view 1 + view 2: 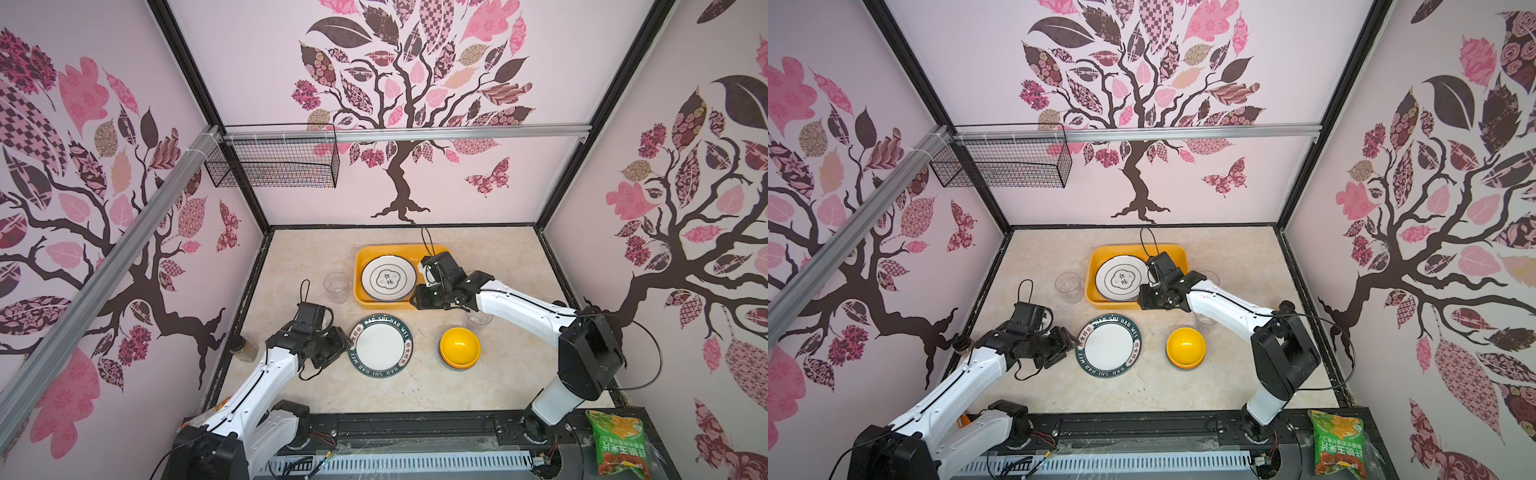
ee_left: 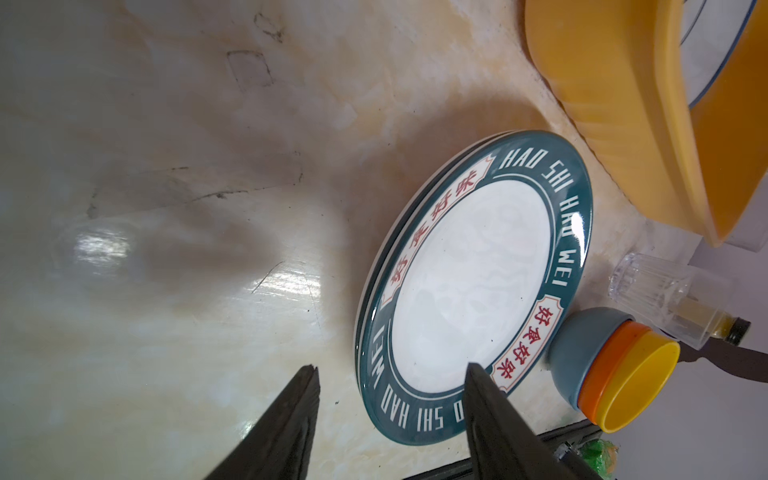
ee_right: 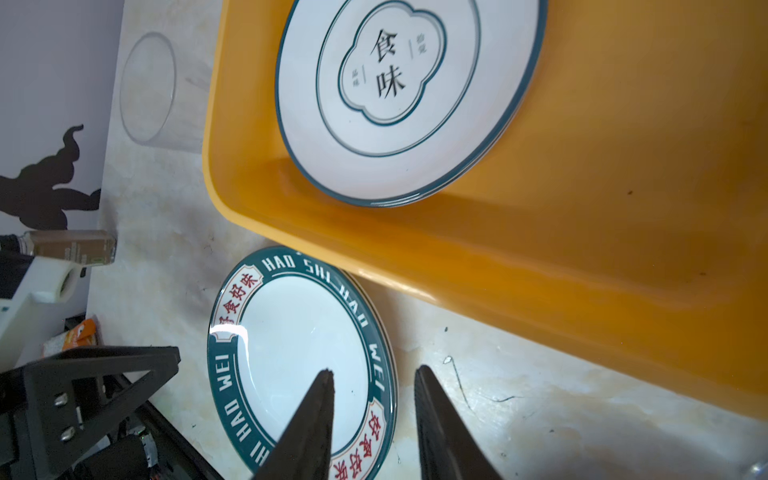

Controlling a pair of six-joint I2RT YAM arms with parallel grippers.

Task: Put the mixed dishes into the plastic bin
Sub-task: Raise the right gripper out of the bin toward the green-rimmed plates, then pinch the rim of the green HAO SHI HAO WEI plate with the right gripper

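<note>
Left gripper (image 2: 390, 368) sits low with its jaws spread across the edge of the green-rimmed plate (image 2: 473, 286), which to me looks like lining up a rim pinch. The right gripper (image 3: 374, 370) hangs empty and parted by the front wall of the yellow bin (image 3: 540, 266), where a white plate (image 3: 399, 95) already lies. The right arm (image 1: 523, 309) covers most of one tumbler (image 1: 478, 319), and I honestly can't tell if that green-rimmed plate is one or two stacked.

Both top views high over the table (image 1: 519, 374); both wrist views close on green-rimmed plate (image 2: 469, 291)
</note>
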